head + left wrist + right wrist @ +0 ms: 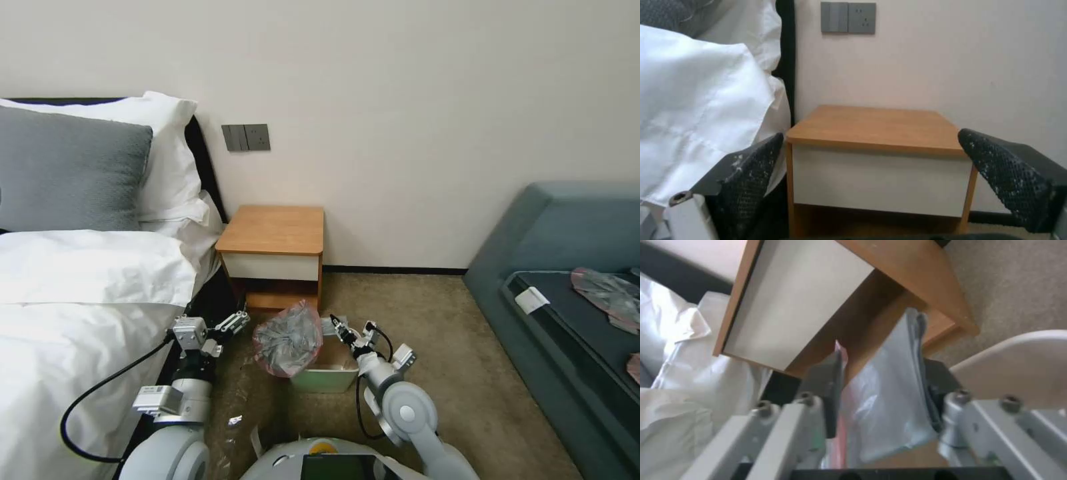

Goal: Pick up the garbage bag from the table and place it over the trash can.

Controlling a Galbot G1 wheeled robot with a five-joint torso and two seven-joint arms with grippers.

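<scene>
The garbage bag (288, 347) is no longer on the table (273, 230); it is bunched over the left side of the trash can (327, 377), which stands on the carpet just in front of the table's lower shelf. The right gripper (341, 328) hovers at the can's far rim, and in the right wrist view its jaws stand partly open with a fold of the grey, pink-edged plastic lying between them; whether the pads actually pinch the film cannot be told. The left gripper (233, 325) hangs beside the bag, near the edge of the bed (80, 293), with its jaws spread wide and empty, pointing toward the table front. The step in hand looks like spreading the bag's mouth over the rim. To do it well, the right gripper would need a firm bite on the edging and a pull out toward the can's right corner, while the left takes the opposite edge so the film opens rather than sliding off in a wad. The bin is light and could shift under a sideways tug. The bed crowds the left arm, and the table's shelf sits close behind the can. Flatter plastic bags (610, 293) lie on the sofa (567, 227), well apart.
</scene>
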